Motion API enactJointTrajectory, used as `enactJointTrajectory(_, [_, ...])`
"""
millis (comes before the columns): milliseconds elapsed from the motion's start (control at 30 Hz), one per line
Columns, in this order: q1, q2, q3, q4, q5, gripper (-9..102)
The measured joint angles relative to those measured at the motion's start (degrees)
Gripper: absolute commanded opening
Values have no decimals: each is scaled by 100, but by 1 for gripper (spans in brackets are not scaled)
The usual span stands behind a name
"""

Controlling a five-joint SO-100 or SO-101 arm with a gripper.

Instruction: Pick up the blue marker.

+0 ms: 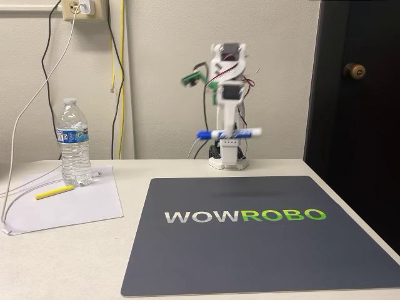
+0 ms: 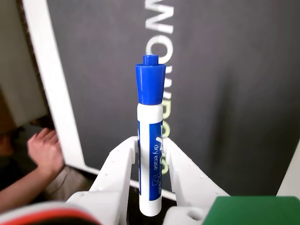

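Observation:
The blue marker [image 1: 229, 133] hangs level in the air in front of the white arm, well above the dark mat [image 1: 262, 250]. My gripper [image 1: 229, 135] is shut on its middle. In the wrist view the blue marker [image 2: 150, 140] stands between my two white fingers [image 2: 117, 164], which press on its white barrel from both sides. My gripper [image 2: 150, 152] holds it below the blue cap, with the mat far underneath.
A water bottle [image 1: 74, 142] and a yellow stick [image 1: 54, 192] rest on white paper [image 1: 69, 203] at the left in the fixed view. Cables hang down the wall there. A person's hand [image 2: 44, 152] shows beyond the mat's edge in the wrist view.

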Motion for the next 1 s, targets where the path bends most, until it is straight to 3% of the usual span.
enactJointTrajectory(567, [-1195, 2312, 1468, -70, 1134, 2])
enactJointTrajectory(1000, [-1310, 4843, 4087, -1072, 1002, 2])
